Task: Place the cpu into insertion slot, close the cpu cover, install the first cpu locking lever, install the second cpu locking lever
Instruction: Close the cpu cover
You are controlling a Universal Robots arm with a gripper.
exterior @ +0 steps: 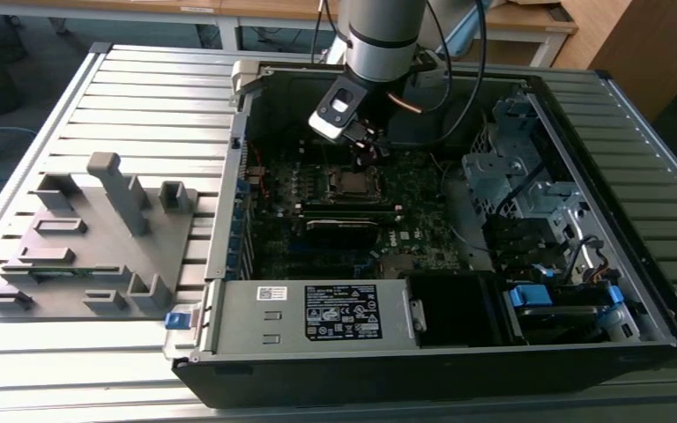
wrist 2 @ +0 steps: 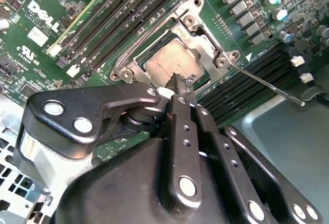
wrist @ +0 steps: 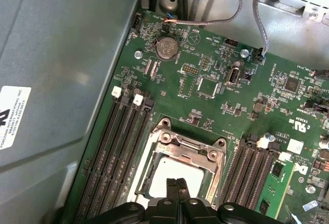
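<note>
Black gripper [wrist 2: 178,82], fingers pressed together and gripping nothing, has its tips at the edge of the silver chip [wrist 2: 164,62]. The chip lies framed by the metal cover [wrist 2: 203,43] on the green board [wrist: 216,106].

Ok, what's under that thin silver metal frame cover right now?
The dull silver-grey square cpu shows through the cover's cut-out. Whatever lies beneath the chip is covered, and the shut black gripper hides one chip edge.

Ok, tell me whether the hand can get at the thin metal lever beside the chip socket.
Probably yes. The hand, fingers shut, hangs just above the chip, and the lever sticks out in the open close by, with nothing lying across it.
</note>
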